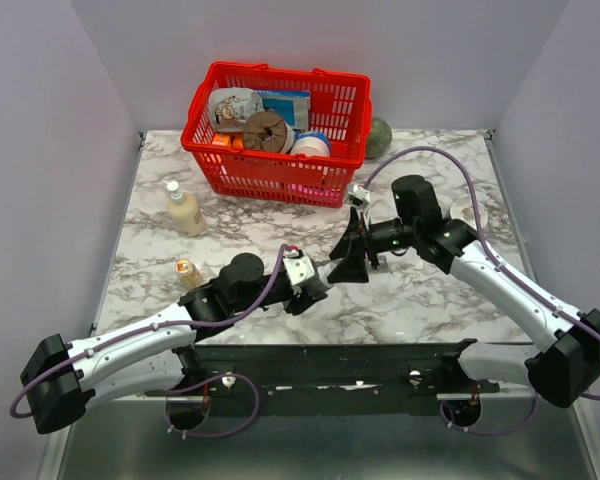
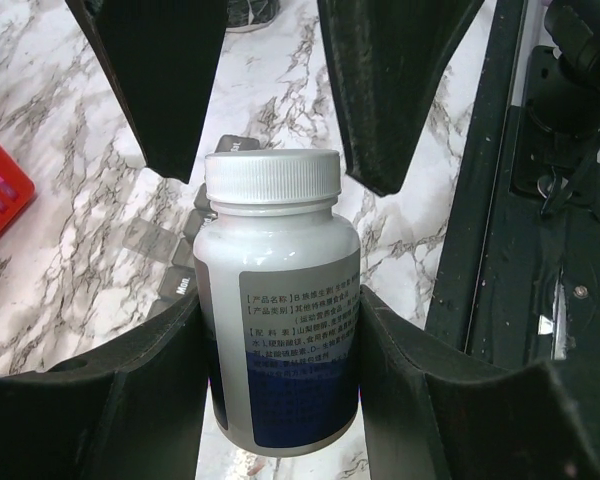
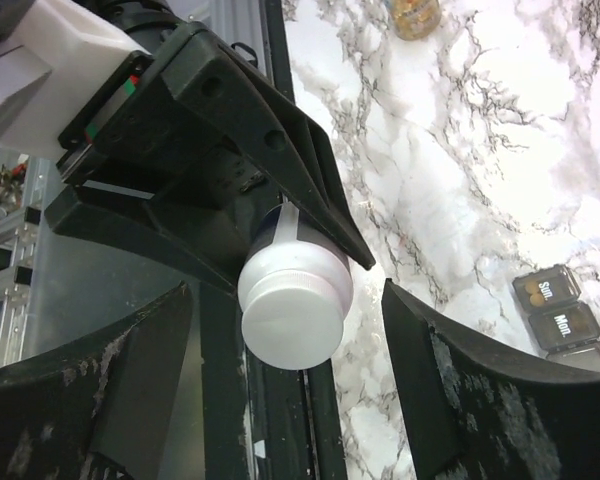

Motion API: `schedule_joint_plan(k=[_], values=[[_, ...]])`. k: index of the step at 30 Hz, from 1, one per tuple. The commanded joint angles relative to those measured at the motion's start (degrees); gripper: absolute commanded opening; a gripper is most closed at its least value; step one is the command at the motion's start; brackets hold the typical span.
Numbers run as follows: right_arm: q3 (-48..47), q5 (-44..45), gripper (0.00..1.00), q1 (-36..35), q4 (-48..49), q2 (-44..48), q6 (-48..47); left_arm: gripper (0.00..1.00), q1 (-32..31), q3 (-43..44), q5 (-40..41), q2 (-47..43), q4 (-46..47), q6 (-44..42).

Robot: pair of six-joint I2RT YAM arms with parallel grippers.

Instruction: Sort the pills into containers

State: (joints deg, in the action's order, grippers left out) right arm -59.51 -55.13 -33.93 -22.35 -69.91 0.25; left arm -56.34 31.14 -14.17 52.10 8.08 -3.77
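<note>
My left gripper (image 2: 280,300) is shut on the body of a white pill bottle (image 2: 280,330), held above the marble table with its white ribbed cap (image 2: 272,178) pointing at the right gripper. The pills themselves are hidden. My right gripper (image 3: 288,300) faces the cap (image 3: 292,305) end-on. Its fingers (image 3: 450,390) stand open either side of the cap, with a gap on each side. The containers (image 3: 565,320), a dark grey strip of compartments marked Sun. and Mon., lie on the table below; part of the strip (image 2: 165,255) shows behind the bottle. In the top view the two grippers (image 1: 330,268) meet mid-table.
A red basket (image 1: 280,165) with several items stands at the back. A cream bottle (image 1: 184,210) and a small amber bottle (image 1: 188,272) stand at the left. A dark round thing (image 1: 380,138) sits to the right of the basket, something white (image 1: 470,212) by the right arm. A black rail (image 1: 330,365) runs along the near edge.
</note>
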Motion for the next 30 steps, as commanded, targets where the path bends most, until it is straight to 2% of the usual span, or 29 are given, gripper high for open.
schedule_joint_plan(k=[1, 5, 8, 9, 11, 12, 15, 16, 17, 19, 20, 23, 26, 30], values=[[0.1, 2.8, 0.84, -0.9, 0.4, -1.3, 0.4, 0.00, -0.1, 1.5, 1.7, -0.1, 2.7, 0.1], [-0.2, 2.5, 0.81, -1.2, 0.2, -1.5, 0.4, 0.00, -0.1, 1.6, 2.2, 0.0, 2.6, -0.1], [-0.6, 1.8, 0.63, -1.5, -0.4, -2.0, 0.4, 0.00, 0.0, 1.5, 2.3, 0.2, 2.6, -0.1], [-0.9, 1.5, 0.48, -1.6, -0.5, -2.1, -1.3, 0.00, 0.0, 1.4, 2.3, 0.1, 2.6, -0.1], [-1.3, 0.6, 0.35, -1.7, -1.2, -2.2, -2.5, 0.00, -0.1, 1.2, 2.1, 0.0, 2.1, -0.4], [-1.6, 0.2, 0.25, -1.7, -1.6, -2.2, -3.3, 0.00, 0.0, 1.1, 2.0, -0.1, 1.9, -0.6], [-2.9, -2.9, 0.14, -2.2, -4.2, -2.4, -9.0, 0.00, 0.0, 0.8, -0.5, -0.9, -0.1, -2.4], [-4.0, -3.7, 0.13, -3.1, -6.8, -2.4, -11.8, 0.00, 0.2, 0.5, -1.9, -1.2, -1.4, -3.2], [-4.6, -4.8, 0.12, -3.7, -8.5, -2.3, -19.5, 0.00, 0.2, 0.3, -5.0, -2.0, -1.9, -3.8], [-6.0, -6.5, 0.11, -5.4, -14.5, -2.0, -29.1, 0.00, 0.5, 0.0, -8.6, -2.8, -4.3, -5.8], [-7.2, -7.4, 0.11, -5.9, -16.5, -1.9, -37.9, 0.00, 0.7, 0.0, -11.3, -3.4, -5.3, -6.4], [-10.3, -8.2, 0.12, -7.2, -26.1, -3.5, -55.2, 0.00, 2.4, 0.1, -15.9, -4.2, -9.2, -7.7], [-14.5, -5.5, 0.13, -8.1, -31.6, -5.3, -65.2, 0.00, 4.1, 0.0, -20.7, -4.8, -12.0, -7.8], [-16.4, -0.6, 0.15, -9.2, -34.6, -6.6, -72.1, 0.00, 6.1, -1.6, -24.5, -6.7, -11.8, -6.1]])
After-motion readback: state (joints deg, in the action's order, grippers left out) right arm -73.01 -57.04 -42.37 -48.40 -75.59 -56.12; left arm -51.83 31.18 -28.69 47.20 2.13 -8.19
